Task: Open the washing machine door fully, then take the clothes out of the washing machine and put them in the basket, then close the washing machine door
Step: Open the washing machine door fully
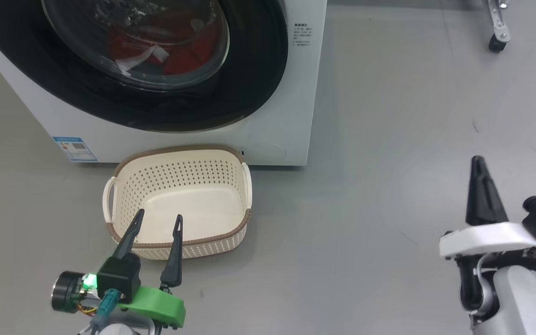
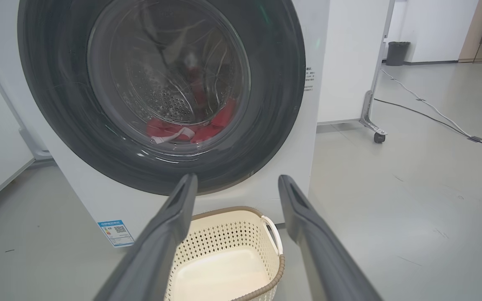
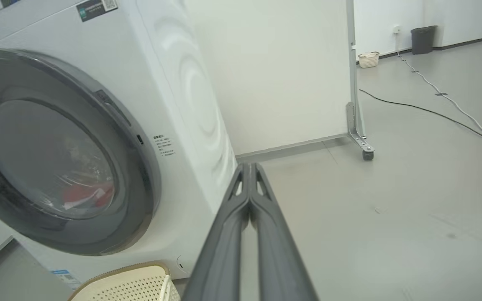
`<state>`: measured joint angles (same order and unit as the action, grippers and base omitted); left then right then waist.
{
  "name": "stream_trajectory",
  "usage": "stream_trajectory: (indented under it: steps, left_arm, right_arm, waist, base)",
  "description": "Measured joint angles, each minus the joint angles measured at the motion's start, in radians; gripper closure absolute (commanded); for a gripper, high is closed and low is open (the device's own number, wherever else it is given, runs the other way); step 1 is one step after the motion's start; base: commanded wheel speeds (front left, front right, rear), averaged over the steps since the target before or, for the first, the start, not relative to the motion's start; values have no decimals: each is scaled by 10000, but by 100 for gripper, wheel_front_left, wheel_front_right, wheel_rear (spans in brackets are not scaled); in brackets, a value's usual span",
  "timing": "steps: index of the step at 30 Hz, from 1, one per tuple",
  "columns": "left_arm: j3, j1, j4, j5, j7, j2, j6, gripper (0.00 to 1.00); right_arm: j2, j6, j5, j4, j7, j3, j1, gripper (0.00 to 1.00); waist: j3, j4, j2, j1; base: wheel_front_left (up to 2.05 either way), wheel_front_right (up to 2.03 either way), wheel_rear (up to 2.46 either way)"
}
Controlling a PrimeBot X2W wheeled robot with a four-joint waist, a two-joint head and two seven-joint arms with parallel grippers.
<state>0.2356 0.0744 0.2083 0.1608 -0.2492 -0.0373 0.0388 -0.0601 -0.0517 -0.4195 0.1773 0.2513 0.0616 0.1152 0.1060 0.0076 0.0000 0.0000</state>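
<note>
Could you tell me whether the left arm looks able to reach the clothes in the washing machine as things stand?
Probably not yet: the washing machine door looks shut, so its glass stands between the open left pincer and the clothes.

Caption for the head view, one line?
Washing machine door closed over red clothes, empty basket in front; left end effector open, right end effector shut.

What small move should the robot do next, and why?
Probably bring the shut right gripper toward the right edge of the washing machine door: the door is closed, the clothes lie behind its glass, and the basket is empty.
</note>
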Motion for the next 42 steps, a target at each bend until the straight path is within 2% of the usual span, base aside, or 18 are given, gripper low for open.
stream_trajectory:
  steps: [9, 18, 28, 30, 37, 42]
  left_arm:
    - [395, 763, -295, 123, 0, -2, -2, 0]
    - [884, 1675, -600, 512, -29, 2, 0, 0]
    - [1218, 2591, -970, 947, -33, 13, 54, 0]
    - [1243, 2717, -970, 984, -33, 17, 58, 0]
    - [1540, 3079, -966, 1041, -33, 46, 90, 0]
    - [1653, 3267, -936, 1220, -33, 50, 104, 0]
  right_arm:
    - [40, -92, -2606, -445, -918, -1273, 1713, 100]
    - [21, -65, -4382, -587, -2744, -1643, 3922, 100]
    - [-46, 635, -5708, -719, -4560, -1728, 6477, 100]
    - [-56, 654, -6009, -673, -4884, -1691, 6936, 100]
    - [-96, 1074, -6679, -272, -5712, -1645, 8129, 100]
    - [-119, 1162, -6828, 13, -6172, -1526, 8800, 100]
  waist:
    - [1079, 456, 0, 0]
    - [2264, 1088, 0, 1]
    - [3660, 1797, 0, 1]
    - [3930, 1925, 0, 1]
    - [4737, 2352, 0, 1]
    - [5153, 2643, 0, 1]
  base:
    - [0, 0, 0]
    - [0, 0, 0]
    - [0, 0, 0]
    - [0, 0, 0]
    - [0, 0, 0]
    - [0, 0, 0]
